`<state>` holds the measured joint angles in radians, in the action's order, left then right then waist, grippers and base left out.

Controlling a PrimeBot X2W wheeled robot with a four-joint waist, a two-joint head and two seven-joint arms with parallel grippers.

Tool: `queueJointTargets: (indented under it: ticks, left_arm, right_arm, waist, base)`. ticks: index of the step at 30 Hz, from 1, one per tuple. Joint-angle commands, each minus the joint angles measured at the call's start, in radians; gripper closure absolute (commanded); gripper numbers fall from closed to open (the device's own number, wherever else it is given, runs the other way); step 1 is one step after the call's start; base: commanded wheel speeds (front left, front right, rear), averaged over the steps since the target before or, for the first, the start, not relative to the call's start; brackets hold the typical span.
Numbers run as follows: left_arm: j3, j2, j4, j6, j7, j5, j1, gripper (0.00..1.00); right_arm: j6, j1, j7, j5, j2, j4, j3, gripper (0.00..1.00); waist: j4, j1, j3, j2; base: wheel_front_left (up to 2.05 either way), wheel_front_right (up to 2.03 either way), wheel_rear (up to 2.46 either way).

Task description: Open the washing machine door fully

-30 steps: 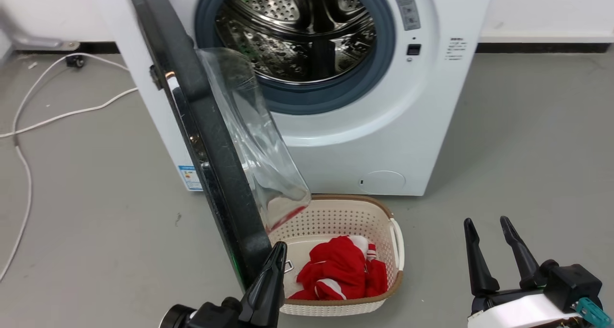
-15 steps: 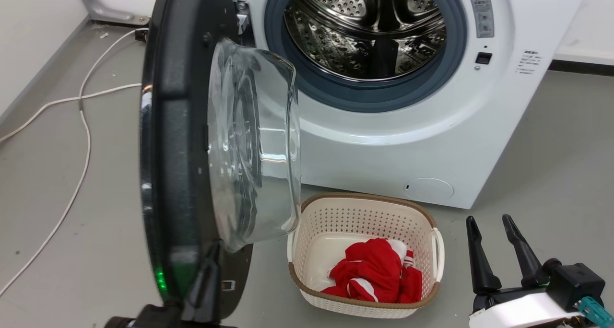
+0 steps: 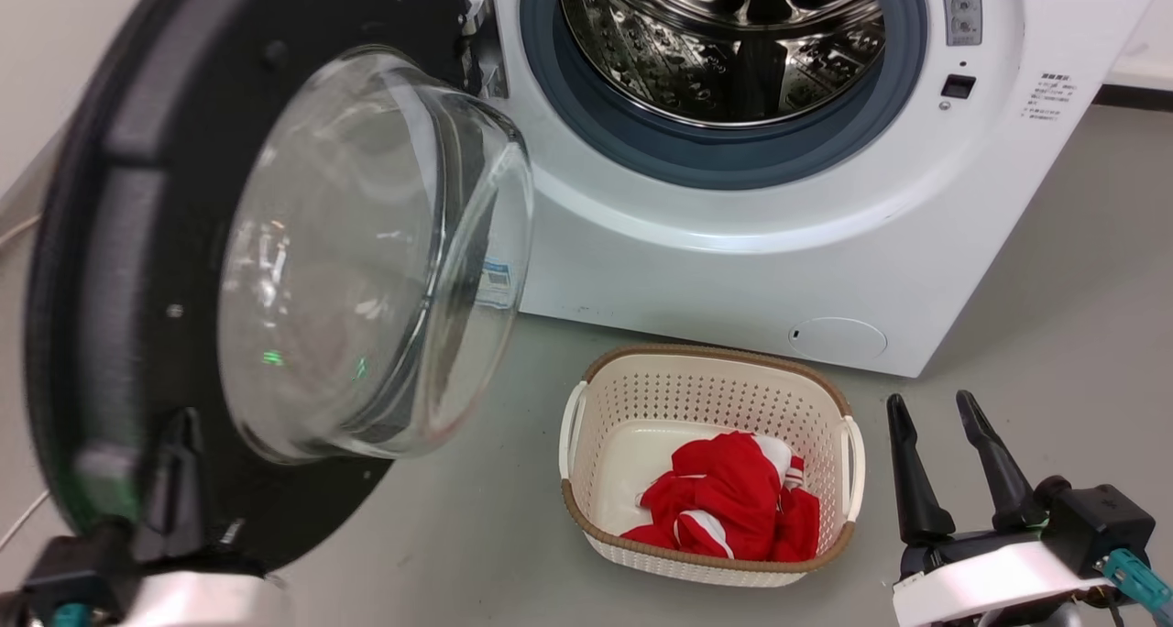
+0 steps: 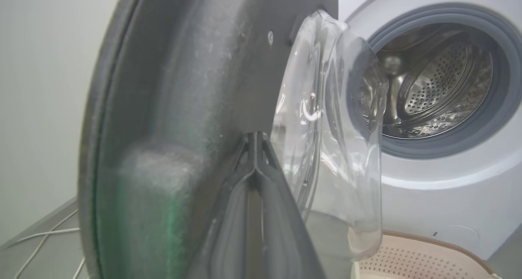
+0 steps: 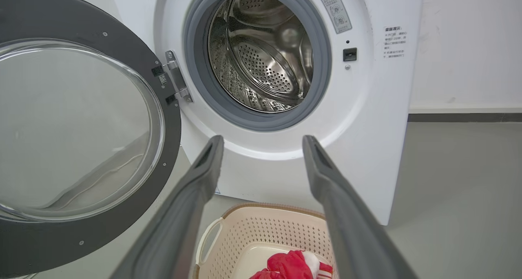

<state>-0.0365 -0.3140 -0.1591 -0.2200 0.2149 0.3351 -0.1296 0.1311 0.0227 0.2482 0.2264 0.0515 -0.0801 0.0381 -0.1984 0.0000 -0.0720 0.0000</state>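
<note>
The washing machine (image 3: 733,242) stands with its steel drum (image 3: 733,40) exposed. The washing machine door (image 3: 119,242), black-rimmed with a bulging glass bowl (image 3: 367,242), is swung out to the left on its metal hinge (image 3: 481,40), inner face towards me. My left gripper (image 3: 183,425) is shut, its fingertips pressed against the door's inner black rim near the bottom. The left wrist view has the closed left gripper (image 4: 253,138) touching the door (image 4: 183,87) beside the glass. My right gripper (image 3: 928,405) hangs open at the lower right, away from the door (image 5: 81,128).
A cream laundry basket (image 3: 715,357) holding a red garment (image 3: 733,508) sits on the grey floor in front of the machine, between my two grippers. A white cable (image 4: 40,234) lies on the floor by the wall at the left.
The door has swung much wider to the left, now showing its inner face. My left gripper went left with it, still against the rim. The camera shifted too. The right gripper shifted a little.
</note>
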Motion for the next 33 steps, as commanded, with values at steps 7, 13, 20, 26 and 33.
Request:
queueJointTargets:
  ticks: [7,13,20,26,33]
  left_arm:
    - [0.133,-0.046,0.126,0.028,0.038,0.076,0.099,1.00]
    - [0.218,-0.080,0.233,0.068,0.049,0.104,0.164,1.00]
    - [0.293,-0.090,0.329,0.127,0.052,0.099,0.251,1.00]
    - [0.330,-0.052,0.354,0.159,0.050,0.057,0.244,1.00]
    - [0.324,0.021,0.307,0.189,0.050,-0.002,0.160,1.00]
  right_arm:
    - [-0.001,-0.031,-0.008,-0.017,-0.002,0.011,-0.012,0.00]
    - [-0.001,-0.047,-0.013,-0.023,-0.003,0.017,-0.015,0.00]
    - [-0.001,-0.060,-0.015,-0.018,-0.003,0.016,-0.009,0.00]
    - [-0.001,-0.055,-0.012,-0.006,-0.003,-0.002,-0.005,0.00]
    - [-0.001,-0.023,-0.003,0.020,-0.003,-0.022,-0.001,0.00]
  waist:
    - [0.011,0.0000,-0.053,0.0000]
    - [0.011,0.0000,-0.077,0.0000]
    - [0.010,0.0000,-0.088,0.0000]
    - [0.019,0.0000,-0.063,0.0000]
    - [0.019,0.0000,-0.006,0.0000]
  base:
    - [0.00,0.00,0.00]
    - [0.00,0.00,0.00]
    - [0.00,0.00,0.00]
    - [0.00,0.00,0.00]
    - [0.00,0.00,0.00]
